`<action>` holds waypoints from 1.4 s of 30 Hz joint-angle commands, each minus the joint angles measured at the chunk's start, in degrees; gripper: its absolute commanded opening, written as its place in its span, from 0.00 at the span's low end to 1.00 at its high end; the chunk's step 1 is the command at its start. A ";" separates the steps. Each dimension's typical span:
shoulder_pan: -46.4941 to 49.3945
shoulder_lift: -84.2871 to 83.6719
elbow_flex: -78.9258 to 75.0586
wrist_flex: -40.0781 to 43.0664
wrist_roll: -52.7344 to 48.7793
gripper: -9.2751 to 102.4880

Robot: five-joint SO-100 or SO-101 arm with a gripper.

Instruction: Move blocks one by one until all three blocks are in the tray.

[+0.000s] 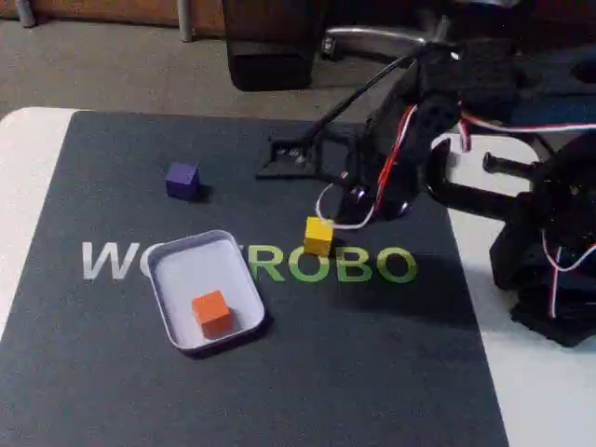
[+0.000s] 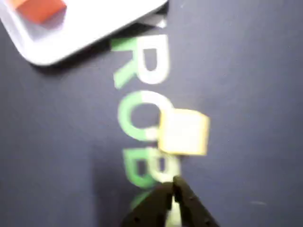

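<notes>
In the wrist view the yellow block (image 2: 183, 132) lies just ahead of the end effector (image 2: 174, 185), a little to the right of its line and apart from the dark fingertips at the bottom edge, which meet in a point, so the jaws look closed and hold nothing. That offset is what the next move turns on: by my reading the jaws must open and the tip go forward and slightly right to straddle the cube, whose faces sit roughly square to the view, though blur softens its edges. In the fixed view the yellow block (image 1: 318, 236) rests on the dark mat (image 1: 372, 372) by the green lettering, right of the tray (image 1: 182, 270), with the arm (image 1: 410, 140) bent low over the mat just behind it. The orange block (image 1: 212, 312) already sits inside the tray near its front rim; the purple block (image 1: 182, 180) stands alone on the mat, well behind the tray. One of three is done.
</notes>
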 commanded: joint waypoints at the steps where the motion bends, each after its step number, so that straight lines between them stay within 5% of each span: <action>1: -0.53 -3.34 -5.45 -0.88 5.19 0.03; 18: 2.81 -9.67 -11.16 -0.88 3.43 0.05; 42: 5.80 -1.05 0.62 -4.04 -2.99 0.22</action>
